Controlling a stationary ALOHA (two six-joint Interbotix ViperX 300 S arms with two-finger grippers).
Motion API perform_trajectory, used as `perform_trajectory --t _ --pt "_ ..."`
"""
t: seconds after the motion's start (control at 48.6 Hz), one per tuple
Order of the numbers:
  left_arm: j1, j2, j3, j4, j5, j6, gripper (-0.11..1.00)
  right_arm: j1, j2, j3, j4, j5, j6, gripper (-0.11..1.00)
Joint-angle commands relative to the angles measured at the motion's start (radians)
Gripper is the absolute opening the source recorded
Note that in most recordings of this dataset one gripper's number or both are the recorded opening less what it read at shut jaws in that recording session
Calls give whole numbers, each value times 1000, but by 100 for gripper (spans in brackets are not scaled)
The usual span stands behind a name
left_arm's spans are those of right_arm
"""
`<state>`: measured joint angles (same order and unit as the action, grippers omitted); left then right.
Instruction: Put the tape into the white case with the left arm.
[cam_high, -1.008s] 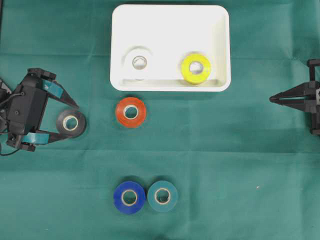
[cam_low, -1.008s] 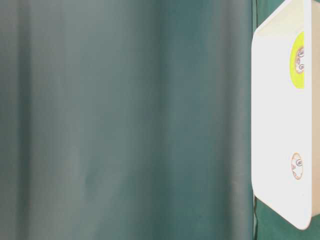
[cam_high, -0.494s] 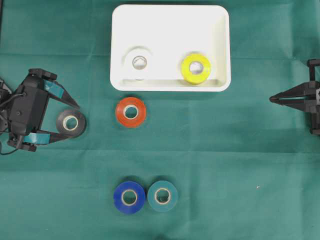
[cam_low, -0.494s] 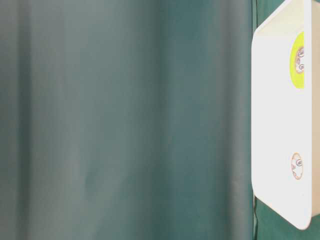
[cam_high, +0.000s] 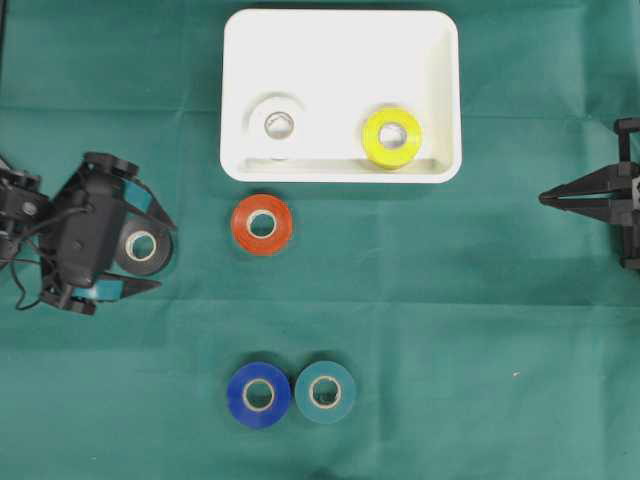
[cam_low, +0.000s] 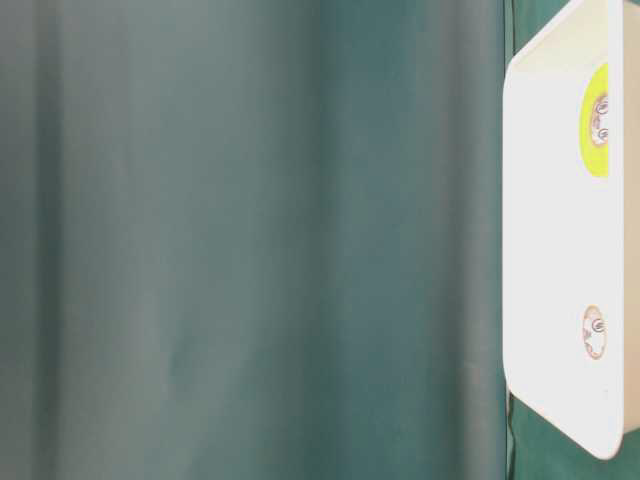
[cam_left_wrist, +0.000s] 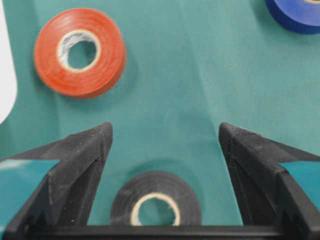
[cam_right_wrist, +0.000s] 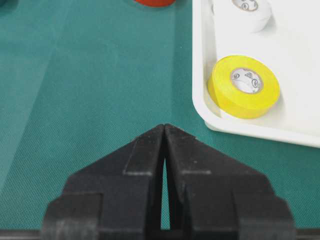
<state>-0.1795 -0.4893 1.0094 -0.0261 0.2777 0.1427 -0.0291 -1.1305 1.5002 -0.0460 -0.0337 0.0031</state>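
Overhead: left tool (cam_high: 150, 251) spread wide around a black tape roll (cam_high: 141, 246) on the green surface (cam_high: 450, 330), fingers (cam_high: 152, 204) flanking it; contact not discernible. White case (cam_high: 340, 28) farther up, holding a white roll (cam_high: 277, 124) and a yellow roll (cam_high: 392, 137). Orange roll (cam_high: 262, 224) just below the case; blue roll (cam_high: 258, 394) and teal roll (cam_high: 325, 391) touching. Right tool (cam_high: 546, 198) at the right edge, clenched, holding nothing. Table level: only the case and the two rolls in it. Left wrist: black roll (cam_left_wrist: 156, 204) lying between parted fingers (cam_left_wrist: 87, 150). Right wrist: fingertips pressed together.
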Motion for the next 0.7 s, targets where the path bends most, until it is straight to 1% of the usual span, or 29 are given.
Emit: perform_trajectory --t 0.0,0.165,0.35,0.535,0.679 --pt "-23 35 -49 -2 -14 -2 85 0 9 -11 -3 -9 2 -9" --pt "-67 115 -94 -2 -41 -3 84 0 8 -11 -3 -8 2 -9" --pt "-117 218 -164 -2 -46 -8 84 0 8 -9 -3 -11 2 -9" --pt "-172 322 -245 -2 -44 -49 84 0 8 -11 -3 -11 2 -9" --pt "-190 380 -293 -2 -44 -89 84 0 8 -9 -3 -11 2 -9"
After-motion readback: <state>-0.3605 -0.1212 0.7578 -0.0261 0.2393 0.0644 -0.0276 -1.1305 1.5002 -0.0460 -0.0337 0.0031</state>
